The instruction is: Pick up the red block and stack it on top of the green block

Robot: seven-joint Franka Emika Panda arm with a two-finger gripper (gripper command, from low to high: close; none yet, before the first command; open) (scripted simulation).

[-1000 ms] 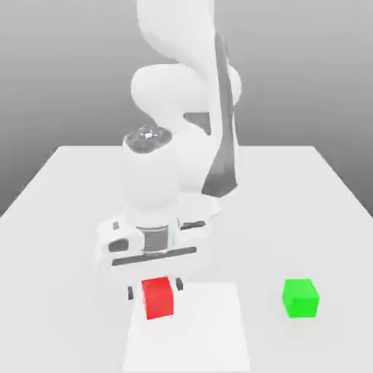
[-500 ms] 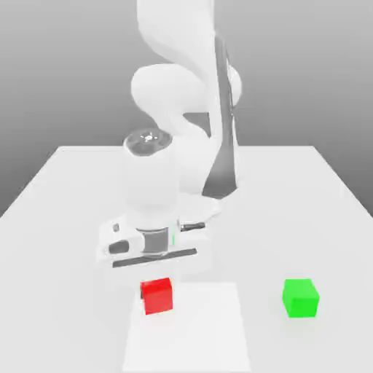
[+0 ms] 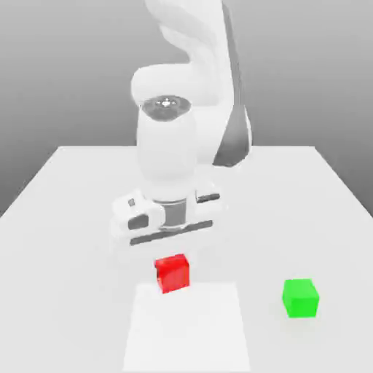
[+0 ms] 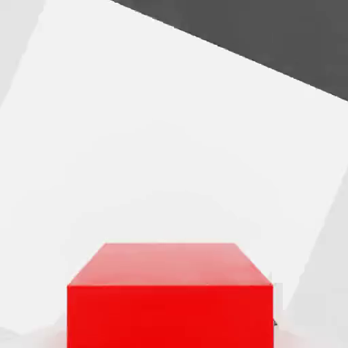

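Note:
The red block (image 3: pixel 173 273) hangs just under the white hand, lifted off the table, with my gripper (image 3: pixel 173 271) shut on it. The hand view looks down on the same red block (image 4: pixel 170 296) from close above, with the white table far beneath it. The green block (image 3: pixel 300 298) rests on the table toward the exterior view's right, well apart from the red one and lower in that view.
A brighter white square patch (image 3: pixel 186 328) lies on the white table (image 3: pixel 65 189) below the held block. The arm's white body (image 3: pixel 182 109) rises behind the hand.
The jaws closed on the red block. The hand then rose and shifted toward the exterior view's right, carrying the block up off the table. The green block stayed put.

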